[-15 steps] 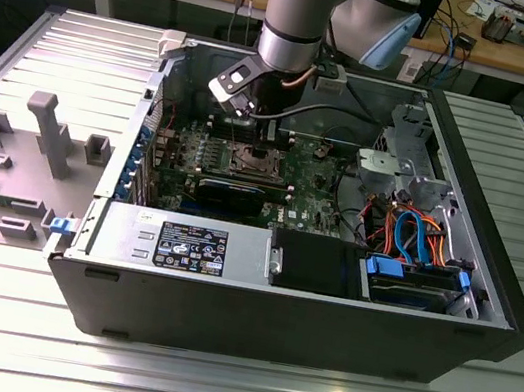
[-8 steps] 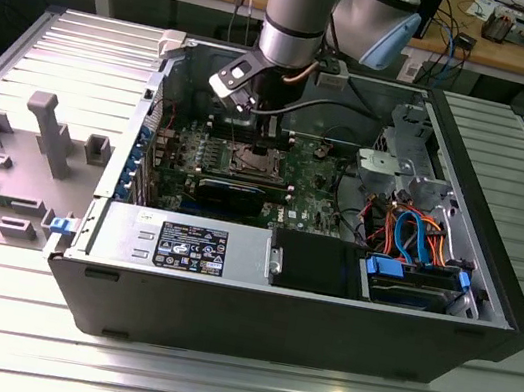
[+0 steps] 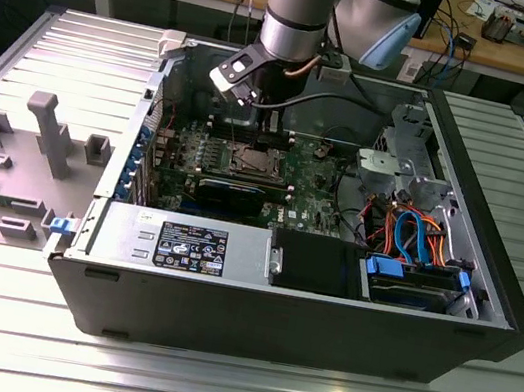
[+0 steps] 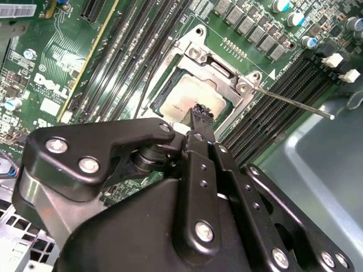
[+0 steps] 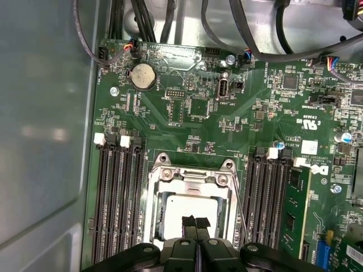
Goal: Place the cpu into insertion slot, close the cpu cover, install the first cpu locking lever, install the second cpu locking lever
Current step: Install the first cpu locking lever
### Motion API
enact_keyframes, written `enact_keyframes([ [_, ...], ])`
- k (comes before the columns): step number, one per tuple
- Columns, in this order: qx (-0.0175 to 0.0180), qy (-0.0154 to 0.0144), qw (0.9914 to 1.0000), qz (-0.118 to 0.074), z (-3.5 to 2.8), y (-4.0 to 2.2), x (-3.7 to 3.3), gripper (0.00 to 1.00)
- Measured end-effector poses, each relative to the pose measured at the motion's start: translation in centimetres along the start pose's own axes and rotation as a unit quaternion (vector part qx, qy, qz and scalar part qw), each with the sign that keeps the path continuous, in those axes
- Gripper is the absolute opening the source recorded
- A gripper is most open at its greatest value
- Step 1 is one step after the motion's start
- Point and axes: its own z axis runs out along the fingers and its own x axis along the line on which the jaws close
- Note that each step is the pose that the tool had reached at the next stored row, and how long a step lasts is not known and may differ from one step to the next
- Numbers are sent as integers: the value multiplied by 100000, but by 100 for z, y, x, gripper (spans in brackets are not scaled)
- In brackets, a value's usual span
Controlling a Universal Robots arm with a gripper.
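A grey parts tray point(image 3: 26, 154) lies at the exterior view's left; right of it the arm point(image 3: 300, 10) reaches into the open case point(image 3: 493, 267). In both wrist views the gripper point(image 5: 195, 222), jaws together, stands tip-down over the cpu point(image 5: 181, 205), seated in the insertion slot point(image 5: 160, 160) under the lowered cpu cover point(image 5: 193, 180), probably pressing it flat. One locking lever point(image 4: 295, 102) juts free.

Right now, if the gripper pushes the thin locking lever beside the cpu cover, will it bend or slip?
The locking lever is a thin bare metal rod: probably springy and slippery. One end sits at the cpu cover, so it likely pivots.
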Motion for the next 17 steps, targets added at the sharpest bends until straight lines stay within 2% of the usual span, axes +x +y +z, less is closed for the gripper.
enact_keyframes([
  [17,3,-3,100000,25,-161,-3,0,11],
])
